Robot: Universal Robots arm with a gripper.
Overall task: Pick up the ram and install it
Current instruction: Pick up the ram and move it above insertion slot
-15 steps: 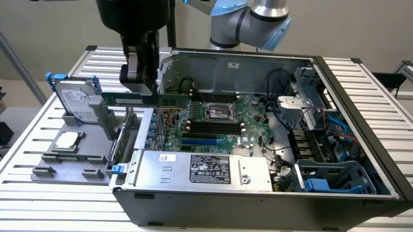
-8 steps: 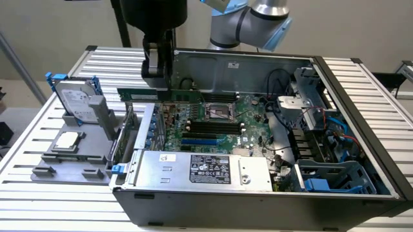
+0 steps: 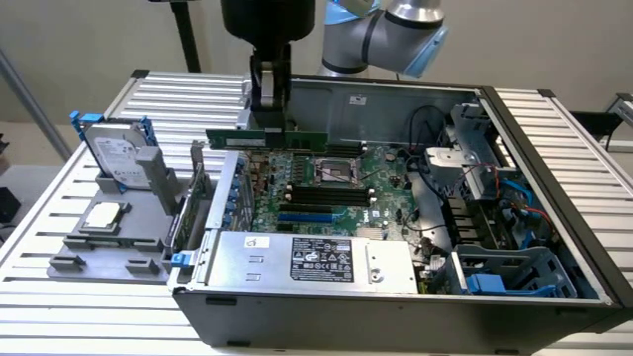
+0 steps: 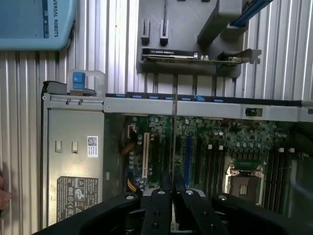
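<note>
The pick-up half is done: my gripper (image 3: pixel 271 130) is clenched on the ram (image 3: pixel 302 138), pinching it near its middle so that the green stick hangs level with its long edge down, lifted clear of everything. In the exterior view it floats above the far part of the open case (image 3: pixel 396 319), over the motherboard (image 3: pixel 386 167) and off to the left of the socket (image 3: pixel 336 172), with plain air between its lower edge and the board. The black slots (image 3: pixel 327 195) that I take to be its home lie between the socket and the power supply (image 3: pixel 316 259), and all of them look unfilled, so I judge the installing half not yet done: nothing is seated and nothing is touching. From my wrist I see the ram (image 4: pixel 173 127) edge-on as a thin line running out from between my fingers (image 4: pixel 164 198), my grip (image 4: pixel 172 188) closed tight around it. That line appears to fall over the board between the white slot (image 4: pixel 145 156) and the blue slot (image 4: pixel 187 156), off to one side of the black slots (image 4: pixel 211 164) beside the socket (image 4: pixel 243 178), and it runs parallel to them. By my reckoning the stick is turned the right way but is neither over its slot nor down in it, so the lining up, the lowering and the pressing home are all left.
</note>
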